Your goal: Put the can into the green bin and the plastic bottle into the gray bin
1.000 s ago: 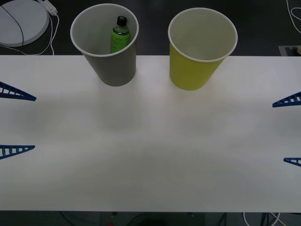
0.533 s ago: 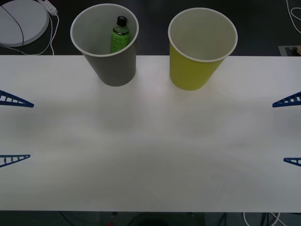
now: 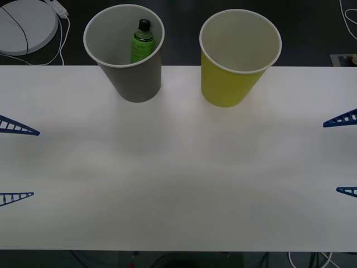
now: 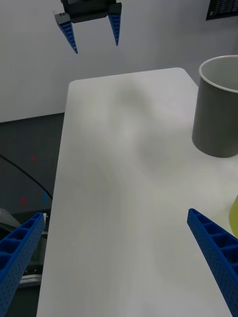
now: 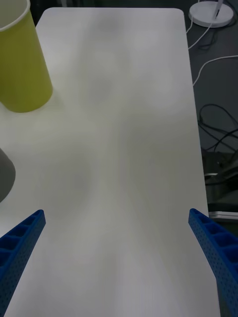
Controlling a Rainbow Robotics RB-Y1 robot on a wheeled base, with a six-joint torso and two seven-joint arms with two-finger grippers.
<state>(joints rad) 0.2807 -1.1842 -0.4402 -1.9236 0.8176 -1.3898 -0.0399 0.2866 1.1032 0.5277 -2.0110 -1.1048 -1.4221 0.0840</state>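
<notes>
The gray bin (image 3: 131, 78) stands at the table's far edge, left of centre, with the plastic bottle (image 3: 142, 43) upright inside it. To its right stands the green bin (image 3: 230, 84); what I can see of its inside is bare. The can is out of view. My left gripper (image 3: 14, 162) is open at the table's left edge, far from both bins. Over the right edge my right gripper (image 3: 345, 155) is open too. The right wrist view has the gray bin (image 4: 218, 114) and the left gripper (image 4: 91, 29) far off. In the left wrist view the green bin (image 5: 20, 64) stands ahead.
The white table (image 3: 178, 167) has wide free room between the grippers. A white round disc (image 3: 25, 25) with a cable lies on the floor behind the table's left corner. More cables (image 5: 218, 124) run on the floor beside the table.
My left gripper has drifted toward the table's near edge and slightly outward, still open. The right gripper, bins and bottle have not moved.
</notes>
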